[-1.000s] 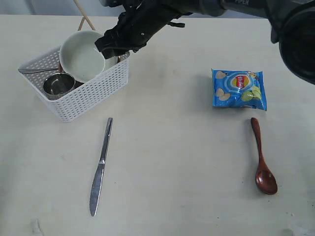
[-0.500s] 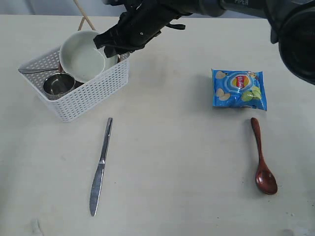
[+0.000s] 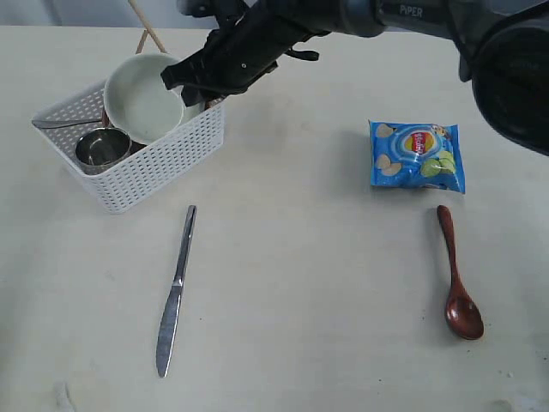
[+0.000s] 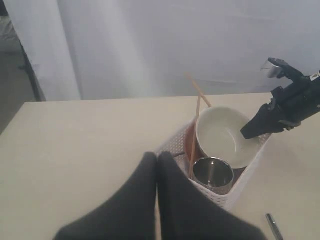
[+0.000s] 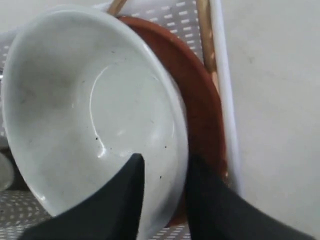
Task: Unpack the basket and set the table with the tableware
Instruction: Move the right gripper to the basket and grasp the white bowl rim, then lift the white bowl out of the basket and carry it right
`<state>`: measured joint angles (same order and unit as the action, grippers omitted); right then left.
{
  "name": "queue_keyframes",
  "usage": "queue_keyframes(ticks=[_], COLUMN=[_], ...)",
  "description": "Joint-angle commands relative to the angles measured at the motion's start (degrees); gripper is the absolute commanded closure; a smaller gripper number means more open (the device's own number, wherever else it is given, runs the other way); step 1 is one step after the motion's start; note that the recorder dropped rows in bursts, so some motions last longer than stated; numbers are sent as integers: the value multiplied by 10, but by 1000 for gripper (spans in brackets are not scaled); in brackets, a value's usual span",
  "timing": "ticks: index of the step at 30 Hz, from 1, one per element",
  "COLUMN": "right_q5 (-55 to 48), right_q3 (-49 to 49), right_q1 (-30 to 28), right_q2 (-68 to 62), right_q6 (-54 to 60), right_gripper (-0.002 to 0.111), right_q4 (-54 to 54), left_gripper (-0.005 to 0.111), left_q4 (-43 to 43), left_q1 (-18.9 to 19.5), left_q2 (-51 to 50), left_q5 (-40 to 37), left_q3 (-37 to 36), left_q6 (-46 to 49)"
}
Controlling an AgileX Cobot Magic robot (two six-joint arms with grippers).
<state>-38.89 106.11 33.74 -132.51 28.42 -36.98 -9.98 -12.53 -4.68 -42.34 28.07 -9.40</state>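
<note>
The left claw [image 4: 156, 157] hung over the pale cream surface [image 3: 300, 257] short of the basket [image 3: 163, 163], its dark fingers pressed together on nothing. The basket – white plastic, rectangular, with lattice walls – stood at the far left. It held a small shiny steel cup [image 3: 103, 148], a thin steel handle [image 3: 60, 123], wooden chopsticks [image 3: 146, 26] leaning out over the back, and a pale glossy round bowl [image 3: 141, 99] tipped on edge against a reddish-brown plate [image 5: 200, 105]. The right claw [image 5: 165, 159] stood narrow astride the bowl's rim, one finger inside the bowl and one between bowl and plate; whether it pinched the rim could not be told. Nearer, a slim steel knife [image 3: 176, 287] lay flat. Its arm [image 3: 412, 10] bore white letters, "PIPER". To the right lay a crinkled blue chips bag [image 3: 418, 154] – a red and yellow logo, its writing too small to read – and just below it a dark red-brown wooden spoon [image 3: 455, 275], bowl end nearest.
</note>
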Motion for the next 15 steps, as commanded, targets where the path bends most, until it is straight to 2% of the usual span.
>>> queue_keyframes(ticks=[1, 5, 15], right_q5=[-6, -7, 18], right_q3=[-2, -2, -2], right_q1=[-2, -2, -2], right_q2=[-6, -6, 12], right_q6=[-2, -2, -2], right_gripper=[96, 106, 106], right_q4=[11, 11, 11], left_gripper=[107, 107, 107], left_q4=[-3, -3, -3], left_q1=[-1, -1, -1], left_q2=[3, 3, 3], left_q5=[1, 1, 1], left_q3=[-2, -2, -2], left_q6=[-3, -3, -3])
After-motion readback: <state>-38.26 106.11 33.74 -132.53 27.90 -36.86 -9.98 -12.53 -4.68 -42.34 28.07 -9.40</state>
